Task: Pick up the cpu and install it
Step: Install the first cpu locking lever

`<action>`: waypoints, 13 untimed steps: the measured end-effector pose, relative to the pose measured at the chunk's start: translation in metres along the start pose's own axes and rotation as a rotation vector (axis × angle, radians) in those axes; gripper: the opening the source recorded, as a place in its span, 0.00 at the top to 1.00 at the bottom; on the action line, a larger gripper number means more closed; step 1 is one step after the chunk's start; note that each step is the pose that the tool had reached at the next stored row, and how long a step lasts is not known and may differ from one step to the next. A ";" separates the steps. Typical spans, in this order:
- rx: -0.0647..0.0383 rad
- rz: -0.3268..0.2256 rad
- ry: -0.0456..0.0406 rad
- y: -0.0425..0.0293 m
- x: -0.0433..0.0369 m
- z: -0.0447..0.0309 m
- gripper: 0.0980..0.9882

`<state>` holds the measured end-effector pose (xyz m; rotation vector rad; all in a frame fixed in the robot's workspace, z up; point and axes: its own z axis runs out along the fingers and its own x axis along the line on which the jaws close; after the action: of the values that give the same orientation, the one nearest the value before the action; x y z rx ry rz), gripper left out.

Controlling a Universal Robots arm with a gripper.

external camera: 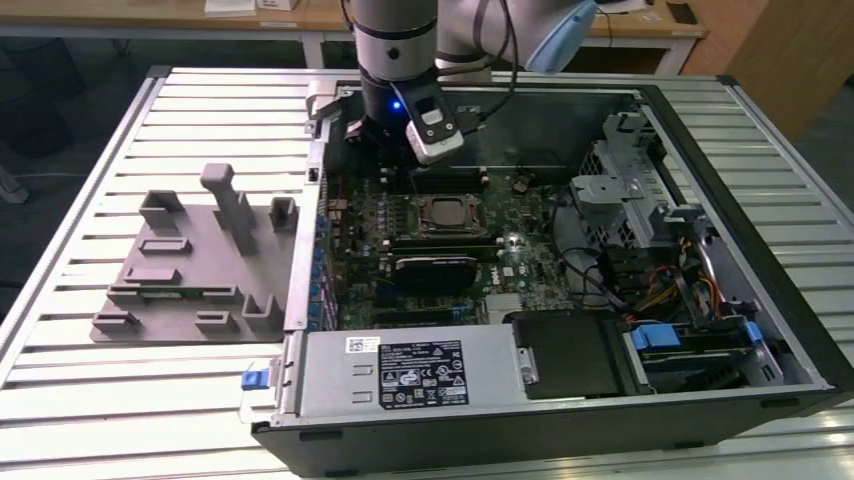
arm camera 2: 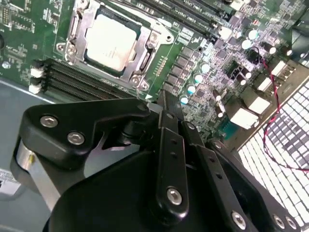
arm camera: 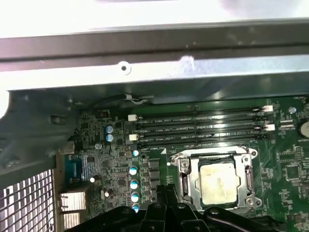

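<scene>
Slatted bench point(external camera: 80, 200) under an open computer case point(external camera: 787, 330); your cpu point(external camera: 442, 213) already sits in the motherboard socket point(arm camera 2: 145, 58). Your gripper point(arm camera 2: 169, 113) hangs at its 11 o'clock, jaws closed on nothing (seemingly). A light nudge would hardly shift the chip or bend socket pins.

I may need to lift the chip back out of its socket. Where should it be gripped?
Probably from straight above, by two opposite edges of the cpu: it lies flat in the socket, whose metal frame hems it closely. The gripper hovers beside it, holding nothing.
</scene>
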<state>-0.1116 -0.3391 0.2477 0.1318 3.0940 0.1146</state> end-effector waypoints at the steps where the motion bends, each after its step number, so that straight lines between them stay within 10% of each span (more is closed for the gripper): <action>1: -0.009 0.000 -0.0007 -0.0001 0.0009 -0.0001 0.99; 6: -0.046 0.002 -0.0034 -0.0007 0.0086 -0.0006 0.99; 13: -0.154 0.007 0.0041 -0.0010 0.0114 -0.0007 0.99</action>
<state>-0.1231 -0.3391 0.2478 0.1365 3.0736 0.3530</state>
